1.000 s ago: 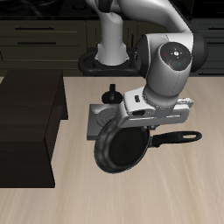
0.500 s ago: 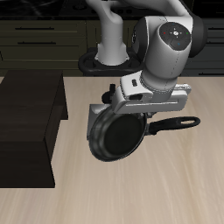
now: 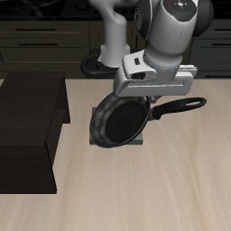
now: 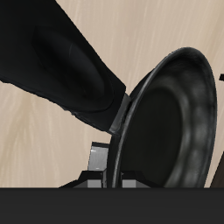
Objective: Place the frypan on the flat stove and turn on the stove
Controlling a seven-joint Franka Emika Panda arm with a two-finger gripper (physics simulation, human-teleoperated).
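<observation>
Frypan tilting in the air over the flat stove

The arm is reaching down from the back of the worktop point(image 3: 189, 180), its wrist bent over so the claw point(image 3: 152, 97) is gripping the frypan point(image 3: 120, 122) where rim meets handle. The pan is hanging steeply tilted, glossy inside facing the front, handle pointing sideways. It is covering most of the flat stove point(image 3: 137, 143), beside the dark cabinet block point(image 3: 29, 126).
</observation>
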